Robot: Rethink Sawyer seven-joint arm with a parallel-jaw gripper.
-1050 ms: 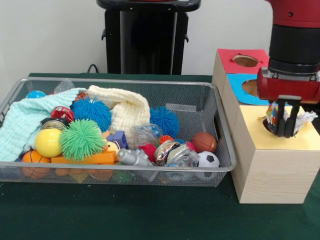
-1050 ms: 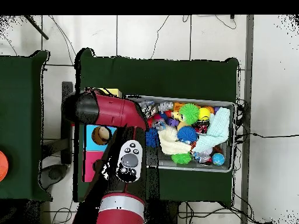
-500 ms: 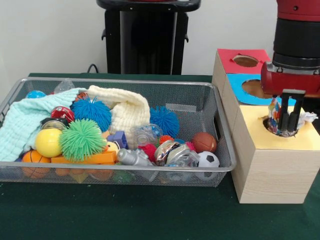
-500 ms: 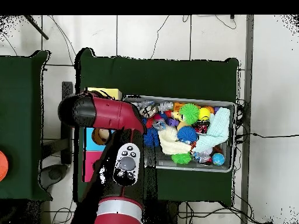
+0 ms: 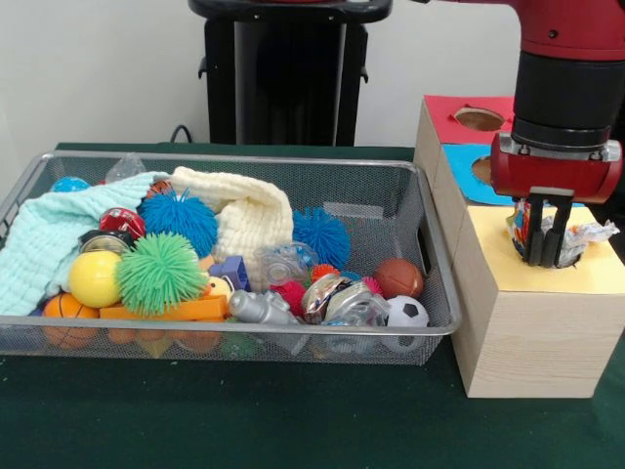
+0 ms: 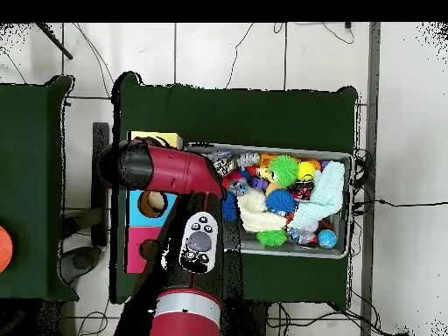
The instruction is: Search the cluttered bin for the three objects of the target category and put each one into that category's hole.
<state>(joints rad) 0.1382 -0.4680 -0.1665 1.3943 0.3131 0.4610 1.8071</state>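
A dark green surface (image 5: 293, 420) carries two things directly. The wire mesh bin (image 5: 410, 210), heaped with toys and cloths, rests on it. Just beside the bin's right end in the front view stands a wooden box (image 5: 532, 342) with yellow, blue and red top panels, each with a hole. In front of the bin, the green cover lies bare.

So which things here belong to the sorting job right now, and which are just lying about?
In the job:
- hand, at the yellow hole
- crinkly wrapper at the hand
- yellow-topped box
- mesh bin

Lying about:
- cream cloth
- mint cloth
- green spiky ball
- blue spiky ball
- small basketball
- soccer ball
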